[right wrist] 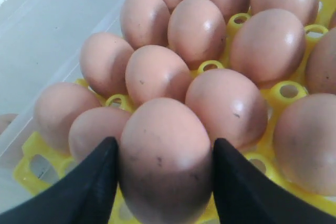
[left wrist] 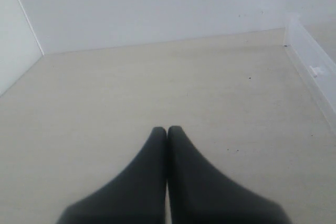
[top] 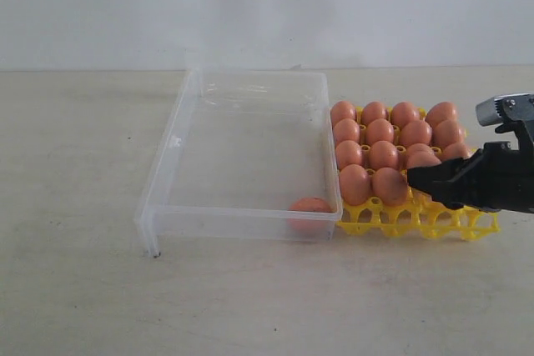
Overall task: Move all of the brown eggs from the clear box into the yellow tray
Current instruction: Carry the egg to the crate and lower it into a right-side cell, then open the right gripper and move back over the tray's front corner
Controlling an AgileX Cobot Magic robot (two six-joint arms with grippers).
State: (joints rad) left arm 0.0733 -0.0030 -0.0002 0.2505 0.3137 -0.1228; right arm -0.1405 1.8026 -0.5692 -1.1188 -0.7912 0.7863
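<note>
Both black fingers of my right gripper (right wrist: 164,142) press the sides of a brown egg (right wrist: 165,174), holding it just over the near rows of the yellow tray (right wrist: 32,167). In the exterior view this gripper (top: 415,179) reaches in from the right over the yellow tray (top: 434,224), and the held egg (top: 423,158) peeks above the finger. Several brown eggs (top: 380,131) fill the tray's cups. One brown egg (top: 310,205) lies in the near right corner of the clear box (top: 167,156). My left gripper (left wrist: 167,129) is shut and empty over bare table.
The clear box sits right against the tray's left side. Its wall (left wrist: 315,69) shows at the edge of the left wrist view. A pale wall (top: 267,6) rises behind the table. The left arm is not seen in the exterior view.
</note>
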